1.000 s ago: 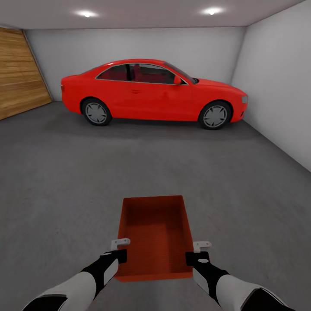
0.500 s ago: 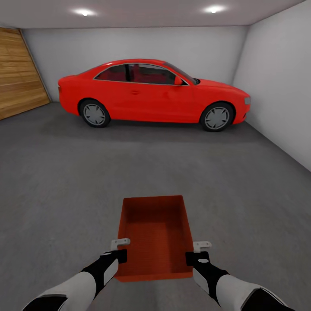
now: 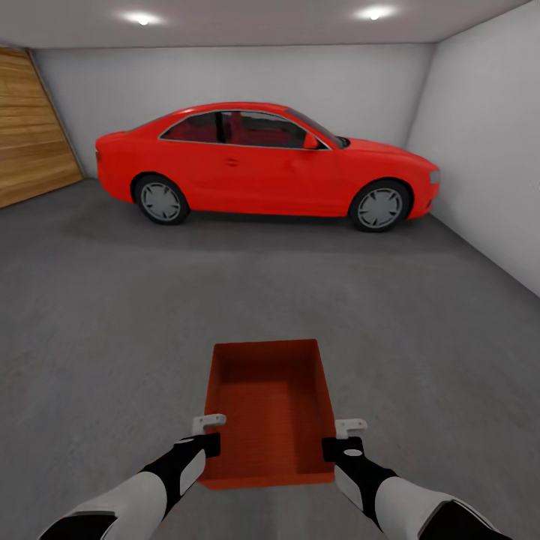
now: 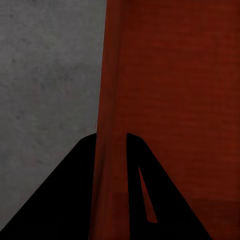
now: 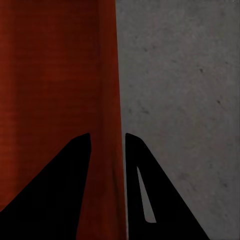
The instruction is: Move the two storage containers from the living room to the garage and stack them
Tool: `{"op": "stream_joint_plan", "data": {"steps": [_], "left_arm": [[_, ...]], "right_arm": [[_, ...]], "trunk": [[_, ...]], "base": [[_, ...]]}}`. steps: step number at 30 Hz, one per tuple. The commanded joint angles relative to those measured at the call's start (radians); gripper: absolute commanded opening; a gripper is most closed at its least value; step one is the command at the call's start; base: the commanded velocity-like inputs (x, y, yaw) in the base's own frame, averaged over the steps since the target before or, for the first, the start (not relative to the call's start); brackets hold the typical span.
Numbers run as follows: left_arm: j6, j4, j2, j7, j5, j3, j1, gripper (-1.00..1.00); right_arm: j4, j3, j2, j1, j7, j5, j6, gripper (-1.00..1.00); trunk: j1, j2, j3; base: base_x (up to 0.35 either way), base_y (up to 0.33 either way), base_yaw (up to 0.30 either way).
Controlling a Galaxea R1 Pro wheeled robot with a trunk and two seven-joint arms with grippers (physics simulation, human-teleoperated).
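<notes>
Container: I'm carrying one orange-red rectangular open-top plastic storage container (image 3: pixel 271 409) with finely ribbed walls, level in front of me, above the dark grey mottled concrete floor (image 3: pixel 112 315) of the garage.
Left gripper: my left gripper (image 4: pixel 111 165) pinches the container's left wall near its near corner (one finger (image 4: pixel 150 195) inside, one outside, wall between them).
Right gripper: my right gripper (image 5: pixel 106 165) is clamped the same way on the right wall, opposite the left one.
Contact with floor: I think the container is clear of the concrete, though the head view does not settle it.
Ahead: a glossy red two-door car (image 3: pixel 262 161) stands side-on across the far end, near the white back wall (image 3: pixel 225 75).
Left side: honey-coloured horizontal wood-plank door (image 3: pixel 34 127).
</notes>
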Motion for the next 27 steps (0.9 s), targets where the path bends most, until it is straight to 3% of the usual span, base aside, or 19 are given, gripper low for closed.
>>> {"op": "stream_joint_plan", "data": {"steps": [1,27], "left_arm": [[0.005,0.007,0.043,0.005,0.033,-0.039,0.001,-1.00],[0.005,0.007,0.043,0.005,0.033,-0.039,0.001,-1.00]], "right_arm": [[-0.004,-0.029,-0.016,-0.001,0.057,0.006,-0.021,-1.00],[-0.004,-0.029,-0.013,-0.001,0.056,0.006,-0.020,-1.00]], "trunk": [[0.001,-0.001,-0.001],[0.001,-0.001,-0.001]], "base": [[0.322,0.000,-0.081],[0.322,0.000,-0.286]]}}
